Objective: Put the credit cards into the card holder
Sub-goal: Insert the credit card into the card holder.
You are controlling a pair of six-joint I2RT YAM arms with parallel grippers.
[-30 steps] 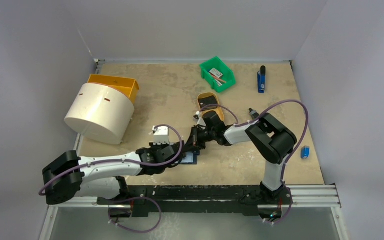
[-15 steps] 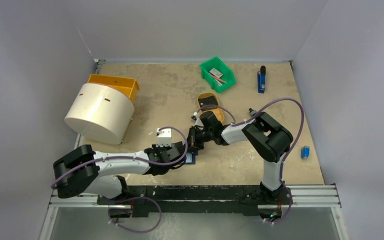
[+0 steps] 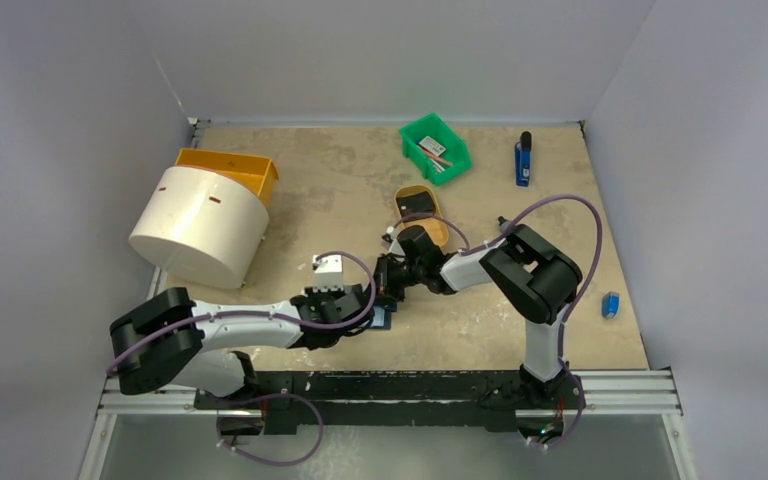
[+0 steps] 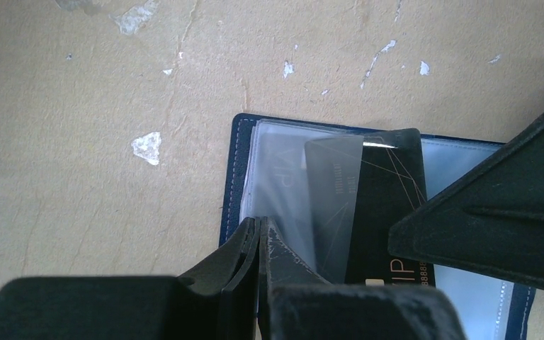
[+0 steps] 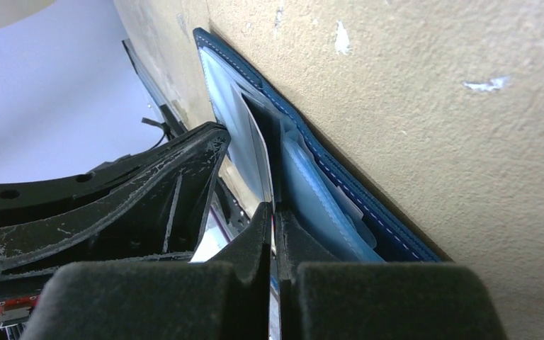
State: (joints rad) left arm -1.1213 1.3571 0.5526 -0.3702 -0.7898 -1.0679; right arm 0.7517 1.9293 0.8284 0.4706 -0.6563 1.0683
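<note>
- Card holder (image 4: 235, 177): lies open and flat on the table (image 3: 340, 190), near the front edge and midway between the two arm bases. The navy cover faces down. The pale lining and the clear sleeves (image 4: 280, 184) face up.
- Credit card (image 4: 386, 205): black, with pale lettering. It lies slanted over the open holder. One end shows dimly through a clear sleeve, so that end is inside the pocket. The other end remains outside it.
- Right gripper (image 5: 273, 212): clenched on the card, with the thin edge of the card pinched between the two fingers. The fingers are low over the holder, on the side towards the right arm.
- Left gripper (image 4: 258, 230): clenched, with no gap between the fingers. Its tips rest at the left edge of the holder, on the clear sleeve. Whether a sleeve leaf is pinched between them cannot be told.
- The two grippers stand just beside each other over the holder.
- Elsewhere on the table, well apart from the holder:
  - A white drum (image 3: 198, 227) lies on its side at the left, with an orange bin (image 3: 230, 168) behind it.
  - A tan oval tray (image 3: 422, 210) sits beyond the right gripper and holds a black block.
  - A green bin (image 3: 435, 147) sits at the far edge.
</note>
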